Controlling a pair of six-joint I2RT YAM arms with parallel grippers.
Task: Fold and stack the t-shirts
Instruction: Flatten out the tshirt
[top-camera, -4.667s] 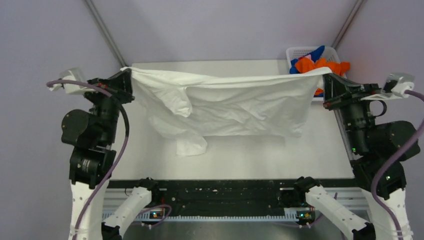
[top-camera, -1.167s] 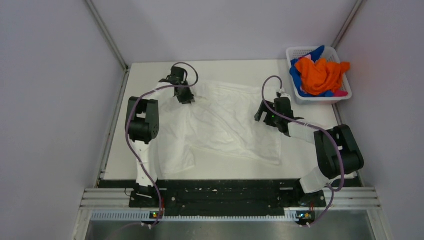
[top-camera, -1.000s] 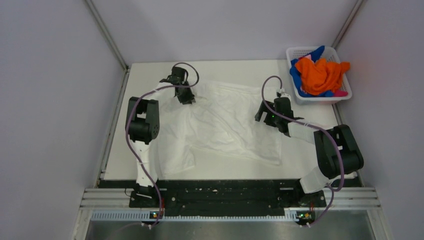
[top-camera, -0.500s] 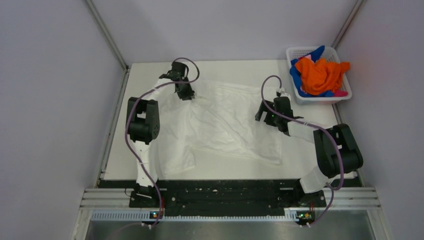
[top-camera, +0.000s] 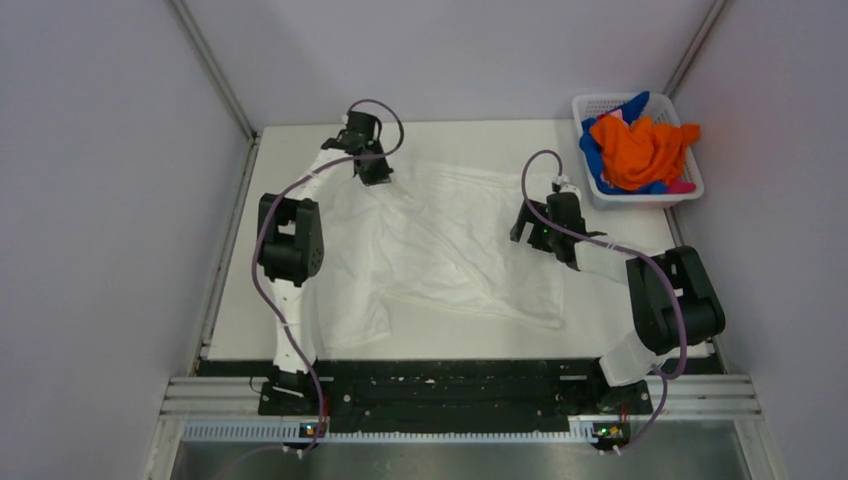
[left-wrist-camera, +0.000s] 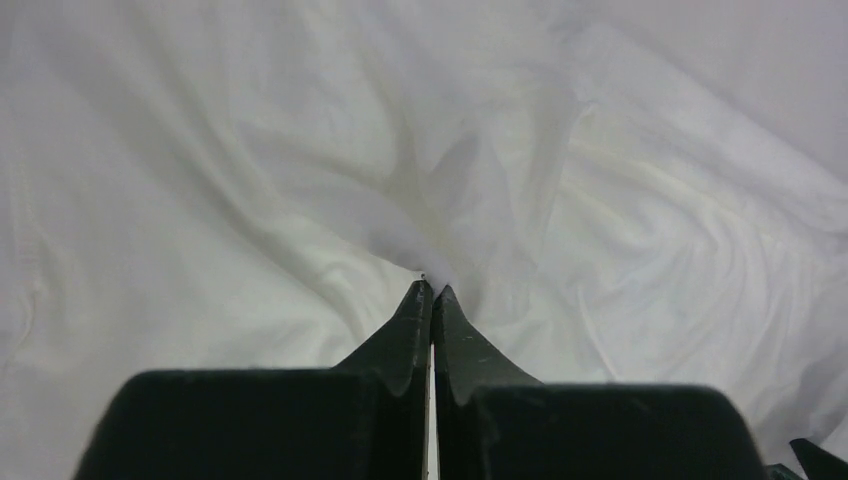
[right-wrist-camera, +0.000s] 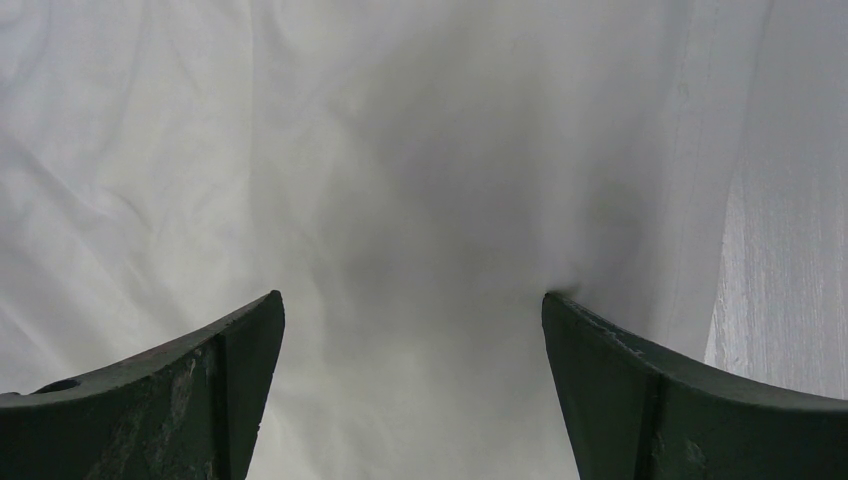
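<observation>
A large white t-shirt (top-camera: 455, 245) lies spread and wrinkled across the middle of the table (top-camera: 480, 135), one sleeve trailing toward the near left part of the tabletop. The left gripper (top-camera: 373, 173) is down at the shirt's far left corner, toward the table's far left corner. In the left wrist view its two fingers (left-wrist-camera: 405, 330) are pressed together at the tips, and the white t-shirt (left-wrist-camera: 600, 250) rises into a small peak right at the tips, with creases fanning out from that point, so the gripper (left-wrist-camera: 431, 292) is pinched on the cloth. The right gripper (top-camera: 528, 226) hangs over the shirt's right side, toward the table's right edge. Its fingers (right-wrist-camera: 235, 365) stand wide apart with nothing between them but the cloth (right-wrist-camera: 400, 180) lying flat below, and the hem and a strip of bare table (right-wrist-camera: 790, 260) show on the right of that view. In the far right corner sits a white lattice basket (top-camera: 600, 104) holding a crumpled orange t-shirt (top-camera: 640, 150), a blue t-shirt (top-camera: 591, 152) and a bit of pink t-shirt (top-camera: 682, 186).
</observation>
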